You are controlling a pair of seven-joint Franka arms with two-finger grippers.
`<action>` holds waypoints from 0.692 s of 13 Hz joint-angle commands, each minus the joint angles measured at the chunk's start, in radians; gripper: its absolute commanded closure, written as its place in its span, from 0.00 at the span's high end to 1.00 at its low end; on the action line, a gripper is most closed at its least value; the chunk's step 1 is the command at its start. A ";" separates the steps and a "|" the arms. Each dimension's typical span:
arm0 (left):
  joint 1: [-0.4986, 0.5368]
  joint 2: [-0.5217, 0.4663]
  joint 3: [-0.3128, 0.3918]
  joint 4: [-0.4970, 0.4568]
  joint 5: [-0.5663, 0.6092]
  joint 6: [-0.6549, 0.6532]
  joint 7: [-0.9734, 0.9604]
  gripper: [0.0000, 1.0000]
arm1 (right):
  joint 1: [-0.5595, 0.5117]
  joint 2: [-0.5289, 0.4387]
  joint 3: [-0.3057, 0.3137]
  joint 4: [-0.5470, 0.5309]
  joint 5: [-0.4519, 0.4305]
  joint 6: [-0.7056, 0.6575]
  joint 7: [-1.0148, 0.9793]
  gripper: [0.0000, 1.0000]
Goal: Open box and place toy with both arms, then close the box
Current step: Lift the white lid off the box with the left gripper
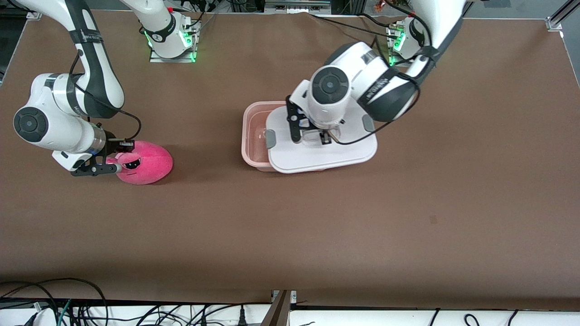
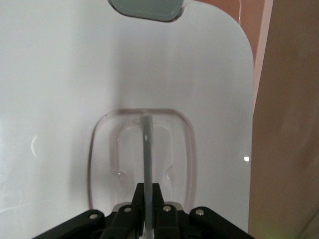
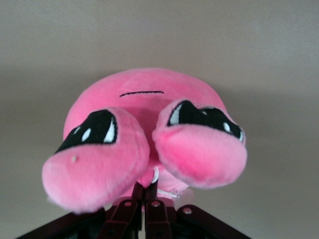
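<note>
The pinkish tub (image 1: 253, 131) stands mid-table. Its white lid (image 1: 317, 156) sits askew over it, shifted toward the left arm's end, so the tub's end toward the right arm is uncovered. My left gripper (image 1: 324, 138) is shut on the lid's clear handle (image 2: 146, 144); in the left wrist view the gripper (image 2: 148, 191) pinches the thin handle bar above the lid (image 2: 60, 74). The hot-pink toy (image 1: 147, 163) lies toward the right arm's end. My right gripper (image 1: 115, 163) is shut on it; in the right wrist view the gripper (image 3: 148, 191) pinches plush at the toy's (image 3: 144, 129) base.
A grey clip (image 2: 144, 7) shows at the lid's edge and the tub's rim (image 2: 256, 30) beside it. The brown table (image 1: 290, 235) is bare nearer the front camera. Cables (image 1: 68, 303) lie along its front edge.
</note>
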 commanded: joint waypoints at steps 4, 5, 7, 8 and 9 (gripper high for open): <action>0.271 -0.031 -0.002 -0.008 -0.006 -0.136 0.422 0.00 | -0.001 -0.082 0.005 0.005 0.002 -0.082 -0.002 0.00; 0.314 -0.028 -0.002 -0.008 0.003 -0.136 0.459 0.00 | 0.000 -0.087 0.013 0.007 0.001 -0.088 0.000 0.00; 0.388 -0.017 0.006 -0.025 0.010 -0.136 0.497 0.00 | 0.000 -0.102 0.051 0.019 0.001 -0.096 0.039 0.00; 0.429 -0.009 0.007 -0.033 0.022 -0.136 0.519 0.00 | 0.000 -0.104 0.080 0.039 0.001 -0.114 0.088 0.00; 0.462 -0.003 0.006 -0.034 0.043 -0.139 0.542 0.00 | 0.000 -0.104 0.119 0.063 0.001 -0.131 0.125 0.00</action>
